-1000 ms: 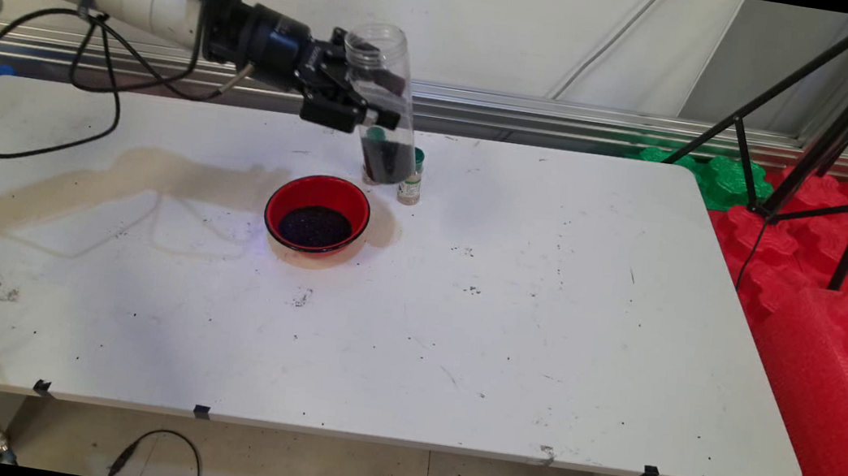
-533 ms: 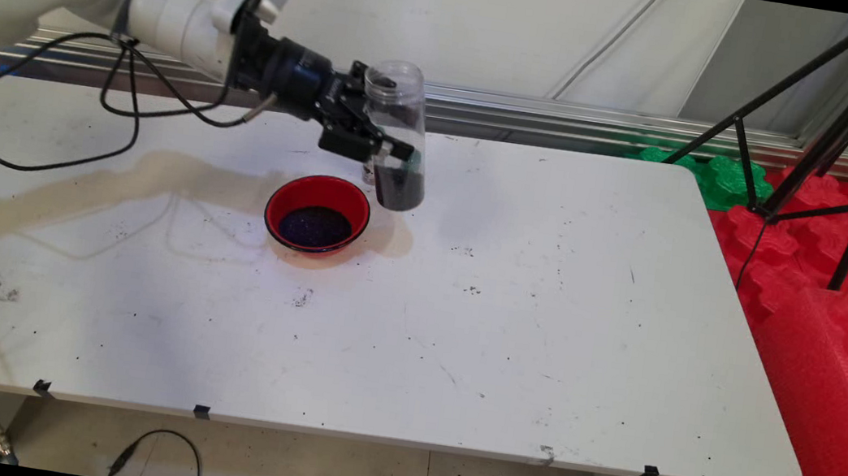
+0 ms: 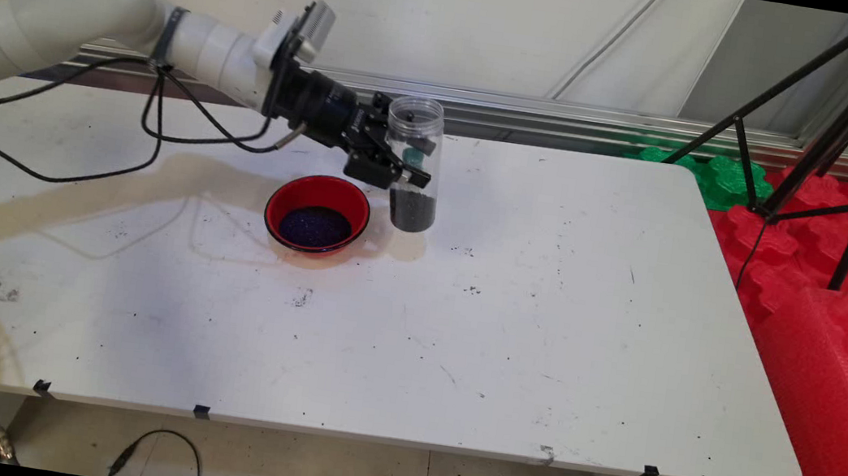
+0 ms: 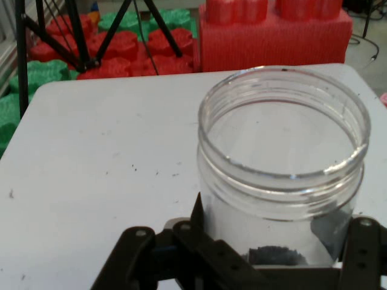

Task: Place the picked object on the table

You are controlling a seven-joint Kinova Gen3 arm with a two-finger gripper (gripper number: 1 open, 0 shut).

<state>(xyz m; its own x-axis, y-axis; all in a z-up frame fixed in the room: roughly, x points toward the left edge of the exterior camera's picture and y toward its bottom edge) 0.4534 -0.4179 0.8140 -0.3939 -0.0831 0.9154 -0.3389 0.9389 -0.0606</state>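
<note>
Jar (image 3: 415, 163): clear, colourless; dark, near-black granules at the bottom. A spot of green shows through its wall, source unclear.
Bowl (image 3: 317, 212): red, dark rim; holds the same near-black granules.
Gripper (image 3: 395, 160): black; fingers (image 4: 208, 244) black.
Arm (image 3: 84, 21): white; black cables (image 3: 154, 112).
Table (image 3: 512, 315): white, with small dark specks and a pale brown shadow of the arm at left.
Foam blocks (image 3: 838, 268): red, some green (image 3: 726, 179), dotted surface texture.
Tripod (image 3: 841, 121): black.
Wall: off-white.

Clear glossy plastic jar (image 3: 415, 161), glossy red bowl (image 3: 317, 213), matt, scuffed white table (image 3: 512, 315), perhaps laminate.
</note>
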